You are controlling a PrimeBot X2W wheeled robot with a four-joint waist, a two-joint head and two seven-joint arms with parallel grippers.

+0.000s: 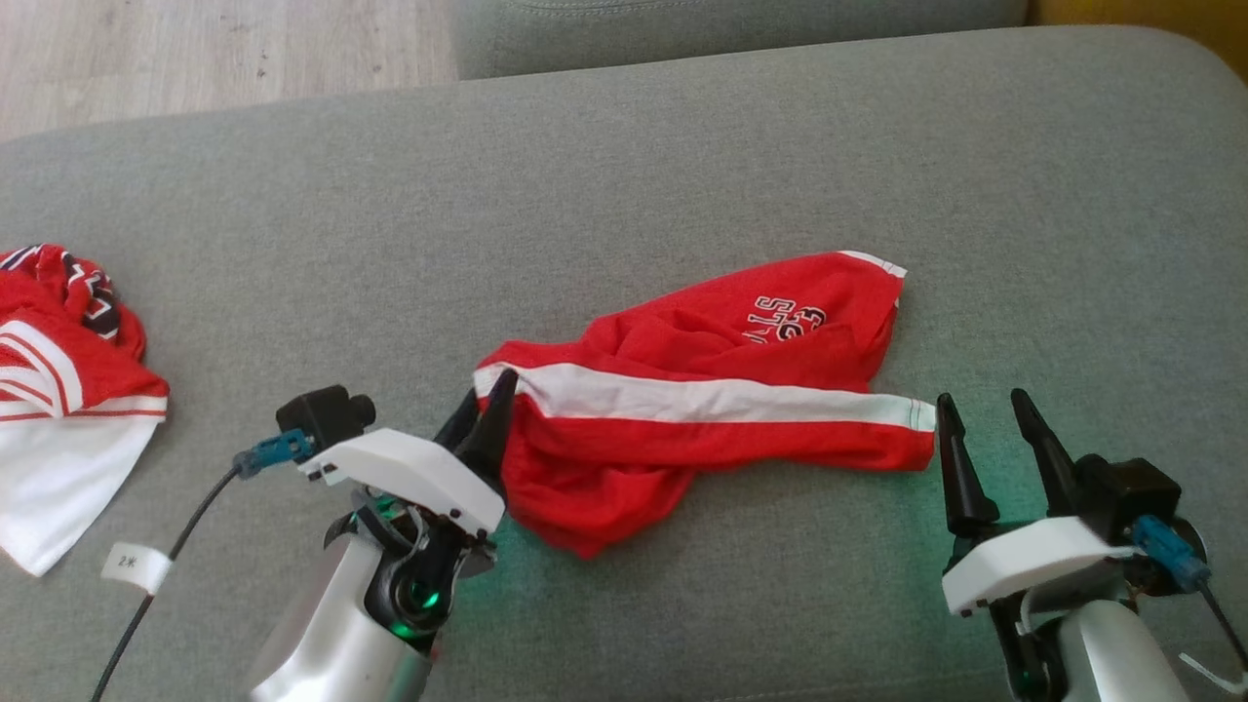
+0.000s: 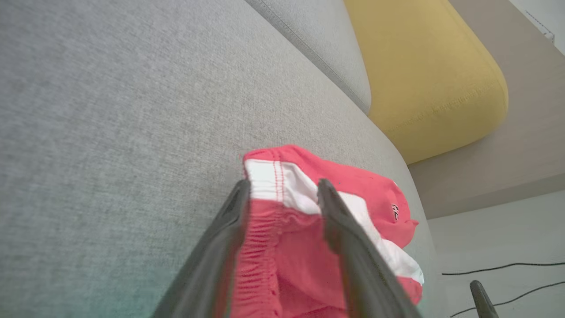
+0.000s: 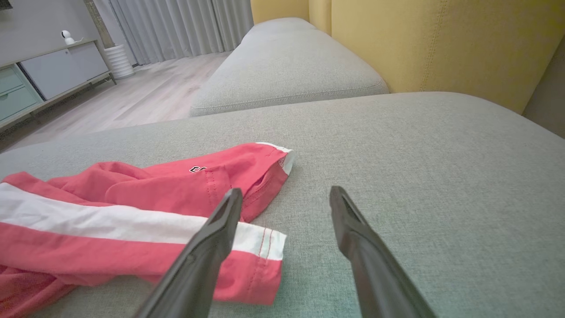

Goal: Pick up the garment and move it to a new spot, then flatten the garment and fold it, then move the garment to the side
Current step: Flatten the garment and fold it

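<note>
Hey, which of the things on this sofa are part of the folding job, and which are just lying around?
Part of the job:
- red shorts with a white stripe
- left gripper, fingers either side of one end of them
- right gripper, open by the other end

Just lying about:
- red and white garment, crumpled at the robot's left
- yellow cushion

Garment (image 1: 682,439) on sofa (image 1: 682,175), jersey (image 1: 58,390) leftward
</note>
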